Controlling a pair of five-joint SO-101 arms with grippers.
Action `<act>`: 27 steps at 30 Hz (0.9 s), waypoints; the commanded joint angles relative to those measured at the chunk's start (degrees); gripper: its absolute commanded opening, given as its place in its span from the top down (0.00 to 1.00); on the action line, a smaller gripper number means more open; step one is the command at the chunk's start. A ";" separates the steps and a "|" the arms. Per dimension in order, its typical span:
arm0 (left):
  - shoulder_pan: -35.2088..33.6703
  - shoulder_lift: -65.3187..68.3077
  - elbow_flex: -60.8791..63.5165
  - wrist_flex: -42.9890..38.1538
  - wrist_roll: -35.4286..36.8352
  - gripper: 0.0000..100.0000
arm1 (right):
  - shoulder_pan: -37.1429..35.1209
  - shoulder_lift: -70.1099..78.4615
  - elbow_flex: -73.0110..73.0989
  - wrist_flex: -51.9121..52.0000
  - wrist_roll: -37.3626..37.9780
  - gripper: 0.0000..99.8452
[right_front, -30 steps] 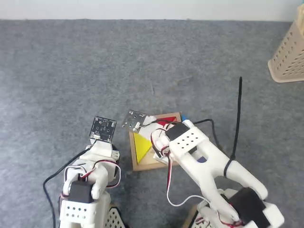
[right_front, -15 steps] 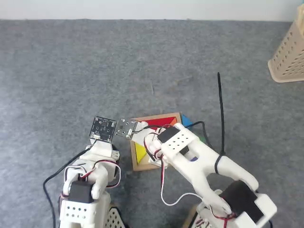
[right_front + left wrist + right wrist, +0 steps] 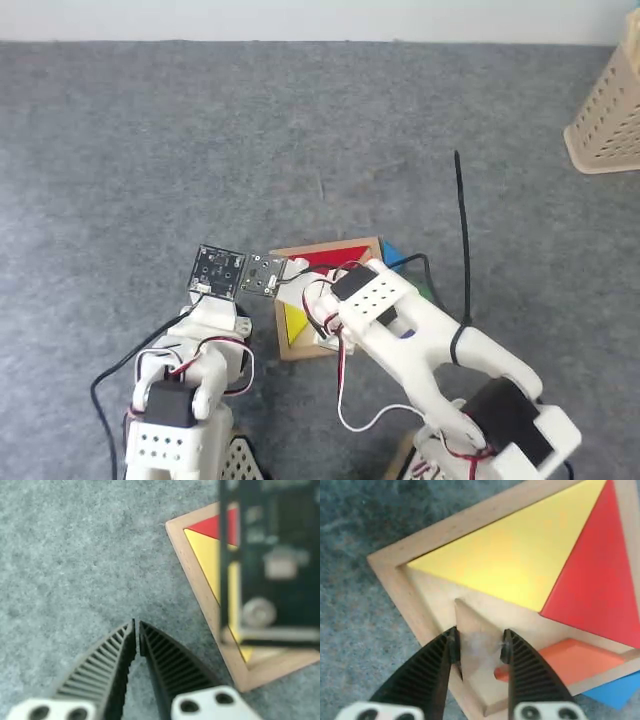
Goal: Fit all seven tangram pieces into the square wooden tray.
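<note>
A: From above, where's the tray (image 3: 279, 320)?
B: On the table (image 3: 150, 150), just right of the left arm (image 3: 190, 370), mostly under the right arm (image 3: 420, 330).
A: Left wrist?
B: Left tool (image 3: 136, 630) pressed together, gripping nothing, over table left of the tray.
A: Right wrist?
B: Right tool (image 3: 479, 632) clamped on a pale triangle (image 3: 470, 617) at the tray's bare corner, beside the yellow triangle (image 3: 520, 555). Likely light, stiff, slick wood — I'd hold its flat edges, never the points.

Yellow triangle (image 3: 520, 555), red triangle (image 3: 595, 580) flat in tray (image 3: 384, 564); pale piece (image 3: 477, 635) perhaps tilted
</note>
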 commanded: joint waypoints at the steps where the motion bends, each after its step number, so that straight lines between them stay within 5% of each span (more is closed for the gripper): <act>1: -0.09 -1.23 -1.10 0.35 0.35 0.99 | -0.40 -1.19 -2.64 2.86 1.14 0.94; 7: -0.09 -1.23 -1.10 0.35 0.35 0.99 | -0.40 -1.19 -9.93 6.90 1.41 0.94; 14: -0.09 -1.23 -1.10 0.35 0.35 0.99 | 0.13 -1.10 -12.84 9.27 16.35 0.94; 27: -0.09 -1.23 -1.10 0.35 0.35 0.99 | 7.52 -1.01 -13.45 9.10 22.77 0.94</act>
